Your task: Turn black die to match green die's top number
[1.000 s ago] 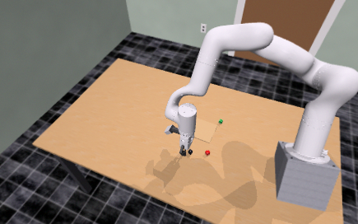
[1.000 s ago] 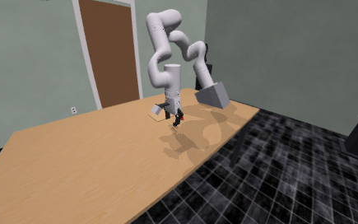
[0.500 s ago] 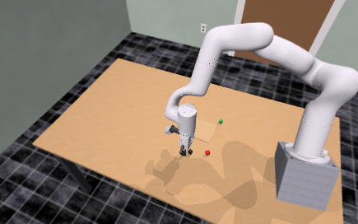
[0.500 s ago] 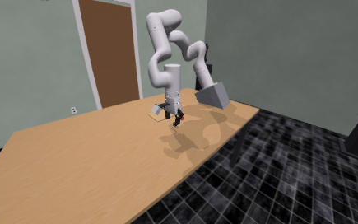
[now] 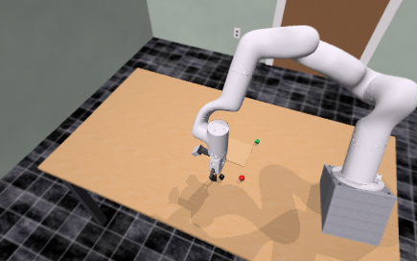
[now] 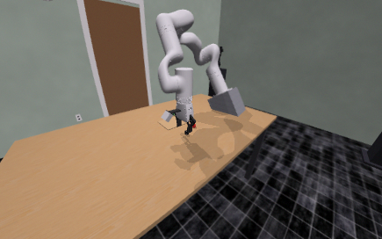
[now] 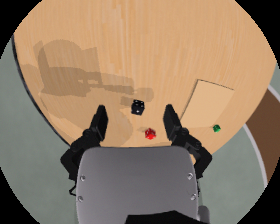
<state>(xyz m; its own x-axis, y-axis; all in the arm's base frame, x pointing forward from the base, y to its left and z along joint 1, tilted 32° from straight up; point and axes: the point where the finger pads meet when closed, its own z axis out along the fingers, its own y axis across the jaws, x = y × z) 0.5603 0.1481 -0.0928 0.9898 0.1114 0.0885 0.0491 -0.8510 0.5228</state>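
The black die (image 5: 221,177) lies on the bare table, off the mat; it also shows in the wrist view (image 7: 138,104). The tan mat (image 5: 238,152) lies flat a little behind it; it also shows in the wrist view (image 7: 212,106). The green die (image 5: 257,141) sits by the mat's far right corner and shows in the wrist view (image 7: 216,128). A red die (image 5: 241,177) lies on the table right of the black die and shows in the wrist view (image 7: 149,133). My gripper (image 5: 216,177) is open and empty, low over the table; in the wrist view (image 7: 134,119) the black die lies between and just ahead of the fingertips.
The arm's grey base block (image 5: 357,204) stands at the table's right near corner. The near table edge runs well in front of the dice. In the exterior view the black die shows just below the gripper.
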